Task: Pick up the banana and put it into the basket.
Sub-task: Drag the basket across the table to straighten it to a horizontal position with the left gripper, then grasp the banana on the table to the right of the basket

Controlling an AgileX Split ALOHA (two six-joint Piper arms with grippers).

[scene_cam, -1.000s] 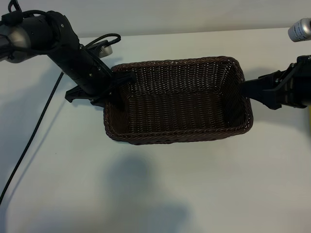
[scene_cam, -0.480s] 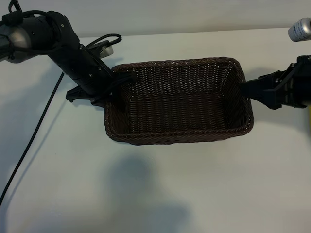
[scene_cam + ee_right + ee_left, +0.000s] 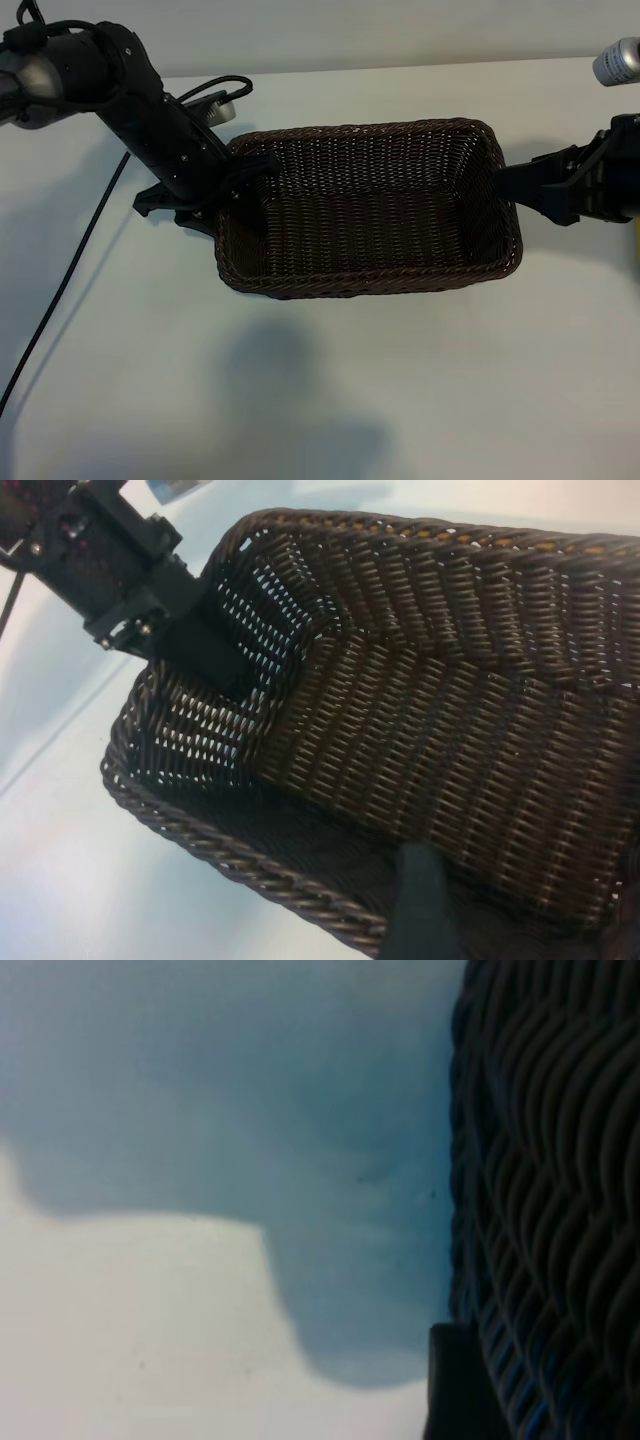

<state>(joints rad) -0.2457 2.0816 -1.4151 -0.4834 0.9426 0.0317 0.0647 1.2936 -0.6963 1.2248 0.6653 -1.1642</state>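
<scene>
The dark brown woven basket stands in the middle of the white table and nothing lies inside it. The banana is out of view. My left gripper straddles the basket's left wall, open. One finger is inside the basket, and the other finger is just outside the weave. My right gripper stands open at the basket's right end. One of its fingers reaches over the braided rim.
The silver cylinder at the upper right is the camera on my right arm. A black cable trails down the left side. A sliver of something yellow shows at the right border, below the right arm.
The left gripper's jaws have spread apart at the basket's left wall, and the basket's left end has shifted a little. The right arm has stayed still.
</scene>
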